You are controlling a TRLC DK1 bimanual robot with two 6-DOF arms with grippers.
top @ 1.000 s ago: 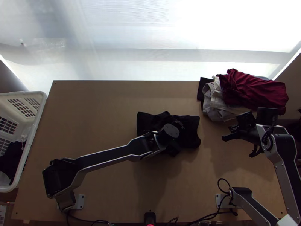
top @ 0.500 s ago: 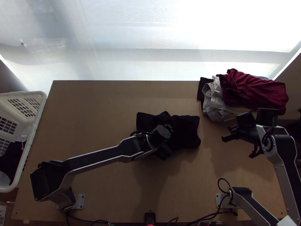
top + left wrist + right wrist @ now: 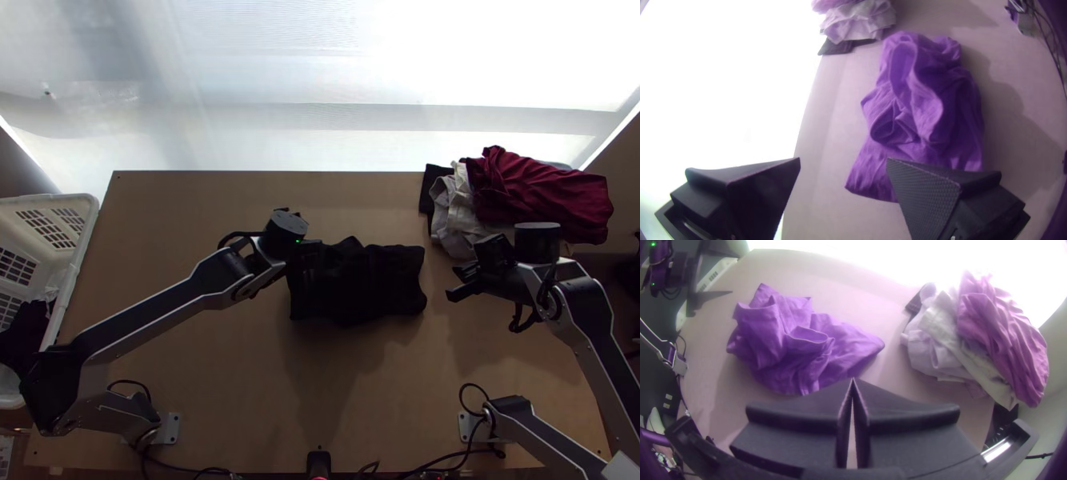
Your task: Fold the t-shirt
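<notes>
My left gripper (image 3: 310,250) is over the left edge of the dark t-shirt (image 3: 360,284), which lies bunched at mid-table. In the left wrist view the left gripper (image 3: 843,159) stands open, nothing between its fingers, and the shirt (image 3: 924,102) looks purple, with loose folds piled on a flatter part. To the right of the shirt, apart from it, is my right gripper (image 3: 453,293). The right wrist view has the right gripper (image 3: 853,379) shut with its tips together and empty, the rumpled shirt (image 3: 787,346) beyond it.
A pile of clothes with a dark red garment (image 3: 540,192) on top and pale cloth (image 3: 460,216) beneath lies at the table's far right corner. At the left edge stands a white basket (image 3: 80,240) holding dark cloth. Bare wood (image 3: 200,224) surrounds the shirt.
The left gripper has moved off the middle of the shirt, leftward and up the picture. The right arm has shifted slightly left. The shirt's left part, previously under the arm, is more exposed.
</notes>
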